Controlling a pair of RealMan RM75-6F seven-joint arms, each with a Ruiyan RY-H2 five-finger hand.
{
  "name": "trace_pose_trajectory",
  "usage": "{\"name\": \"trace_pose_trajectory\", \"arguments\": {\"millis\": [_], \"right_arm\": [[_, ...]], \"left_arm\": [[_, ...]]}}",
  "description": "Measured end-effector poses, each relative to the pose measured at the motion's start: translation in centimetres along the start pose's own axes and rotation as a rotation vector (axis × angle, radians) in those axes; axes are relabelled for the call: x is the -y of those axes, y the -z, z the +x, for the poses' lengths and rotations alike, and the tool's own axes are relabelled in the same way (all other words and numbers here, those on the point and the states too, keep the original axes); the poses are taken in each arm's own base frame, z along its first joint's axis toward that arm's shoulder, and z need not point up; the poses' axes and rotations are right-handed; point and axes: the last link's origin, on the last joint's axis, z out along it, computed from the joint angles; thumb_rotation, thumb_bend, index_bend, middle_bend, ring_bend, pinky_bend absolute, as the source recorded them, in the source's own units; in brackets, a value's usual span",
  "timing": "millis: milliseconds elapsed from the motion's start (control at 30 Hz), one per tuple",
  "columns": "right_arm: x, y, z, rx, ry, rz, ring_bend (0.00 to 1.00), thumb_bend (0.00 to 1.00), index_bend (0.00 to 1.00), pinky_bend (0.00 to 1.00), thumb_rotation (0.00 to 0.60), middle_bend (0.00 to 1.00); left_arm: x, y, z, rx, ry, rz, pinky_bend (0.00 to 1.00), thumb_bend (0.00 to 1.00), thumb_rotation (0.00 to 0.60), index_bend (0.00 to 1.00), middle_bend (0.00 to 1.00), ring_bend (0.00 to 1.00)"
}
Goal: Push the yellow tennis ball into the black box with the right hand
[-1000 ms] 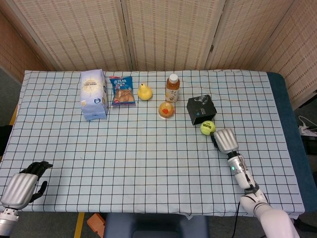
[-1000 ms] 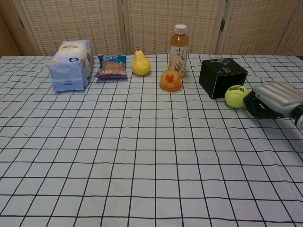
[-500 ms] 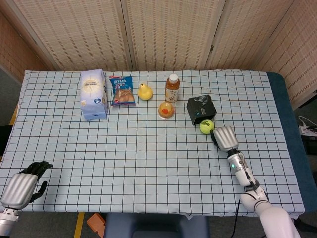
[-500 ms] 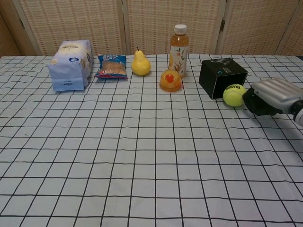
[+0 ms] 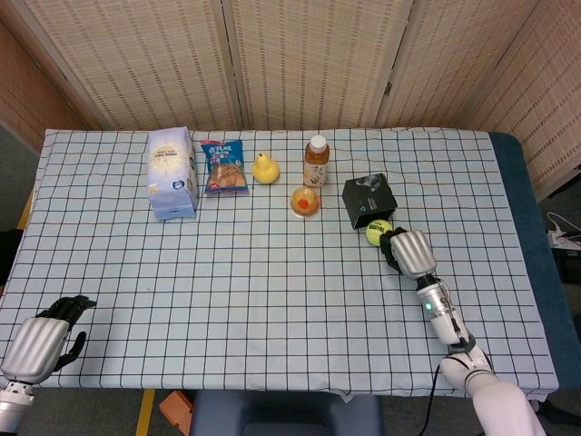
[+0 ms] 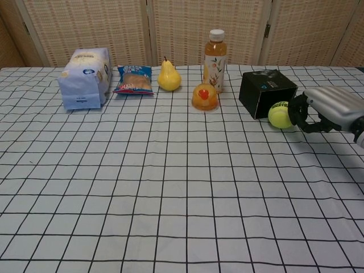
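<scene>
The yellow tennis ball (image 5: pixel 376 232) (image 6: pixel 278 114) lies on the checked tablecloth, touching the front right corner of the black box (image 5: pixel 369 201) (image 6: pixel 266 92). My right hand (image 5: pixel 410 252) (image 6: pixel 324 108) is just right of the ball, its dark fingers curled in and pressing against the ball's right side, holding nothing. At the table's near left corner my left hand (image 5: pixel 41 343) rests idle, fingers loosely apart and empty; the chest view does not show it.
A row stands along the back: white-blue bag (image 5: pixel 172 173), blue snack packet (image 5: pixel 224 166), yellow pear (image 5: pixel 265 169), tea bottle (image 5: pixel 316 160), and an orange jelly cup (image 5: pixel 305 201) left of the box. The table's right edge (image 5: pixel 522 236) is near my right arm.
My right hand has slid left and slightly away from me, coming up against the ball by the box's corner. The left hand has not moved.
</scene>
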Motion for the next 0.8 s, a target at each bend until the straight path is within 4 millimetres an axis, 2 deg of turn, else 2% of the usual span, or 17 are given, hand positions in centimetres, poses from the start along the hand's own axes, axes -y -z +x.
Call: {"name": "trace_pose_trajectory", "arguments": {"millis": [367, 567, 733, 800], "right_arm": [[-0.27, -0.06, -0.38, 0.035, -0.007, -0.007, 0.33, 0.24, 0.31, 0.74, 0.6, 0.41], [-0.24, -0.3, -0.38, 0.046, -0.011, -0.006, 0.26, 0.22, 0.2, 0.65, 0.6, 0.33], [-0.19, -0.58, -0.41, 0.059, -0.019, -0.009, 0.17, 0.19, 0.05, 0.53, 0.6, 0.25], [-0.19, -0.71, -0.48, 0.07, -0.019, -0.013, 0.16, 0.18, 0.03, 0.52, 0.6, 0.24]], "left_arm": [[-0.04, 0.01, 0.0, 0.0, 0.002, -0.003, 0.49, 0.5, 0.6, 0.26, 0.21, 0.22], [-0.08, 0.0, 0.0, 0.0, 0.001, -0.004, 0.49, 0.5, 0.6, 0.26, 0.21, 0.22], [-0.04, -0.02, 0.0, 0.0, 0.002, -0.002, 0.49, 0.5, 0.6, 0.26, 0.21, 0.22], [-0.02, -0.02, 0.02, -0.001, 0.002, -0.001, 0.49, 0.5, 0.6, 0.26, 0.21, 0.22]]}}
